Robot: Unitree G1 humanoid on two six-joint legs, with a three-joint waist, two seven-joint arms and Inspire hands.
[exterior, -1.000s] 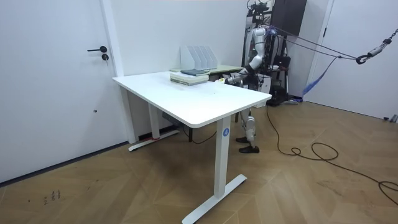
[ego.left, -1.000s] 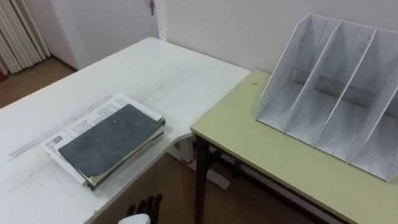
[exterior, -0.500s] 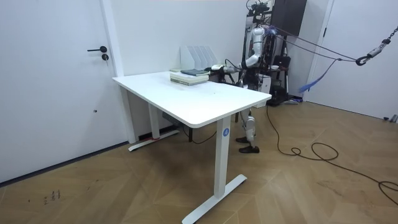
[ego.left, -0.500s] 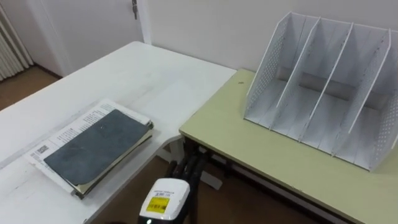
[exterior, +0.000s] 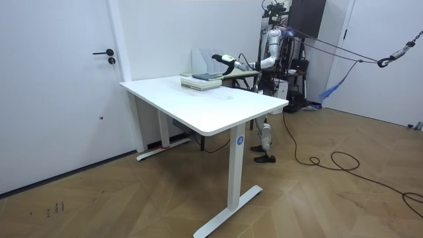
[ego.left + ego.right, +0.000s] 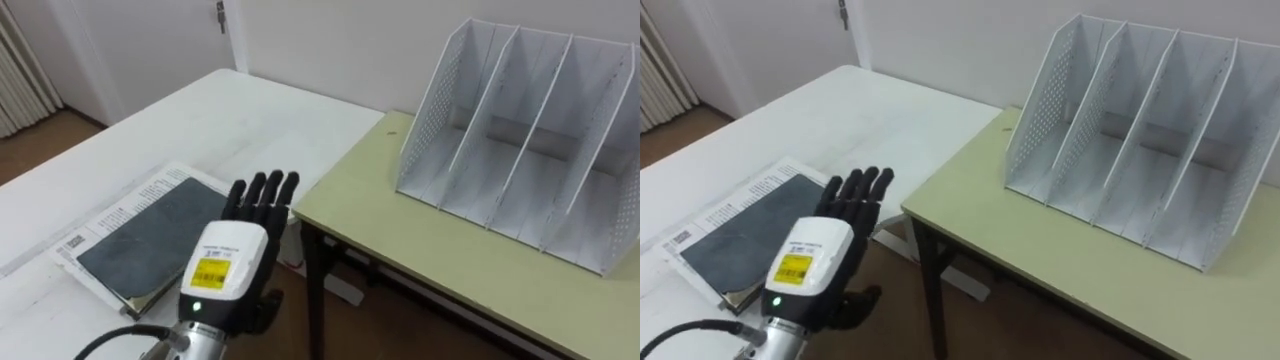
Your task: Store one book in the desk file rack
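Furniture first: a big white desk [image 6: 230, 110] and an olive-topped table [image 6: 440, 260] close by its corner, with the robot standing between them. On the olive table the white file rack [image 6: 520, 120] stands upright, its slots open toward the robot. The dark-covered book [image 6: 150, 230] lies flat on the white desk, atop a printed booklet [image 6: 110, 210]. The left hand [image 6: 235, 265] hovers just beside the book's right edge, fingers [image 6: 262, 195] straight and spread, gripping nothing.
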